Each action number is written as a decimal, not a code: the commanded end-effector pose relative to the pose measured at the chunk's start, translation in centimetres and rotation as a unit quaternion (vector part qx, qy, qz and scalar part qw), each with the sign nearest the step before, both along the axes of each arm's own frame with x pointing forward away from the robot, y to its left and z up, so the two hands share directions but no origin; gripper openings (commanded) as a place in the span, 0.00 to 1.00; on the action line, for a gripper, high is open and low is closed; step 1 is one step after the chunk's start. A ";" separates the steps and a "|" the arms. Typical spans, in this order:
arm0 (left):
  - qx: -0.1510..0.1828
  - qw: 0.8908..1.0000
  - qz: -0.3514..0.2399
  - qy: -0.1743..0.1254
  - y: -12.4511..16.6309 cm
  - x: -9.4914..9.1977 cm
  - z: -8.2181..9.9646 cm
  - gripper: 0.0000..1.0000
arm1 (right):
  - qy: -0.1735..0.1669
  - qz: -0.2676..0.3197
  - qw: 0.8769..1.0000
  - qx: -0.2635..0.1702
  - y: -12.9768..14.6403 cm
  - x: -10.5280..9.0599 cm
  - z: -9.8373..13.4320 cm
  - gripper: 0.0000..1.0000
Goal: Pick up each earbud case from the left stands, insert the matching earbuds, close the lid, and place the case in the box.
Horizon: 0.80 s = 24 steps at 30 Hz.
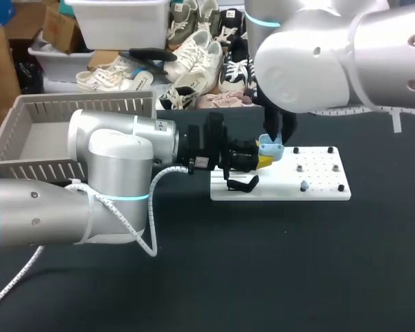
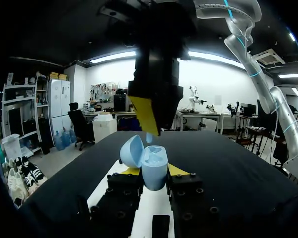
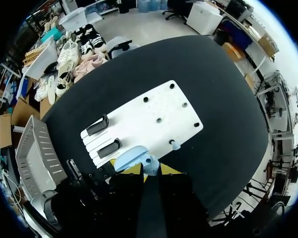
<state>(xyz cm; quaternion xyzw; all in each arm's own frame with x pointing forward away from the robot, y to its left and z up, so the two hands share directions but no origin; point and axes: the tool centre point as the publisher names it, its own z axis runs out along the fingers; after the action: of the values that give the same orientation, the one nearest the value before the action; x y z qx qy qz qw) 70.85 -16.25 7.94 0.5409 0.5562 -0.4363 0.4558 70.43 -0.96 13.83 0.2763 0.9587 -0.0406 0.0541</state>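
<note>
While our left pincer (image 2: 154, 170) is clenched on the pale-blue earbud case (image 2: 148, 159), holding it upright with its lid tipped open above the white board (image 1: 318, 183), our right pincer (image 3: 151, 169) hangs directly over the opening. As far as we can judge, it is pinched on a small pale-blue earbud (image 2: 149, 137). To seat the bud well, we should lower it straight down into its well and hold the case firm and level so it does not twist. We should let go only once the bud sits flush, and the raised lid beside the descent path must not be knocked. A second earbud (image 1: 304, 185) rests on the board near its pegs, and the grey box (image 1: 83, 104) sits at the left of the bench (image 1: 263, 263). We can make out the wells inside the case, but not whether one is already filled. The held bud is mostly hidden by the right fingers, and in the head view our right arm covers much of the meeting point.
</note>
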 end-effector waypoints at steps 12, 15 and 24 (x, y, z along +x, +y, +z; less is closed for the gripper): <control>-0.002 1.000 0.000 -0.001 0.0 0.0 -0.1 0.00 | 0.002 -0.001 1.000 0.004 0.0 -0.4 -0.5 0.00; -0.002 1.000 0.000 -0.001 0.0 0.0 -0.1 0.00 | 0.004 0.000 1.000 0.006 0.0 -0.4 -0.6 0.00; -0.002 1.000 0.000 -0.001 0.0 0.0 -0.1 0.00 | 0.002 0.000 1.000 0.006 0.1 -0.5 -0.2 0.00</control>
<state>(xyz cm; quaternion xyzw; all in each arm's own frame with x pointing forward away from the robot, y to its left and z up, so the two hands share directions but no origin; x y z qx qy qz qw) 70.85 -16.23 7.91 0.5409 0.5563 -0.4363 0.4557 70.22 -0.81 13.40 0.2758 0.9593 -0.0358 0.0480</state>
